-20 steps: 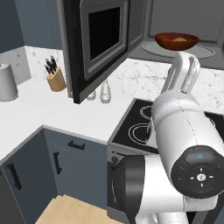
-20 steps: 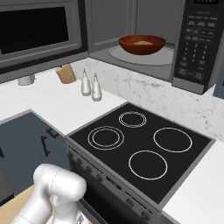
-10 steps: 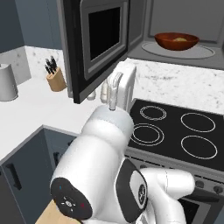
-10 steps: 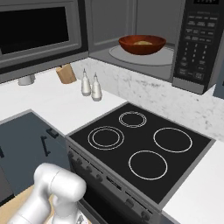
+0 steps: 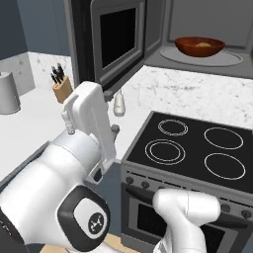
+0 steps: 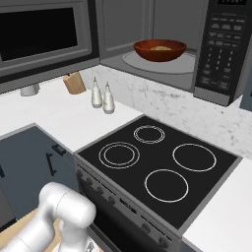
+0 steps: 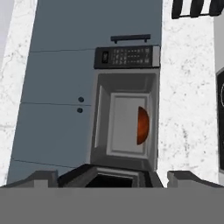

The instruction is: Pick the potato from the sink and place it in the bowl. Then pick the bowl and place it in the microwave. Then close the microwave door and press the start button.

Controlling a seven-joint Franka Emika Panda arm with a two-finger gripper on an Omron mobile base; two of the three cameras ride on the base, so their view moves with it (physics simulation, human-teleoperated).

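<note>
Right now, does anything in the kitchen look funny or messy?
Nothing is spilled or broken. The one thing left undone: the microwave door hangs wide open, with the bowl holding the potato sitting upright on the turntable inside.

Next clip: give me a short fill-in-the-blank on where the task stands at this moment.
1. The bowl sits inside the ____.
2. The microwave door is ____.
3. The yellowish lump in the bowl is the ____.
4. Below the microwave, the stovetop shows ____ burner rings.

Missing words: microwave; open; potato; four
</note>
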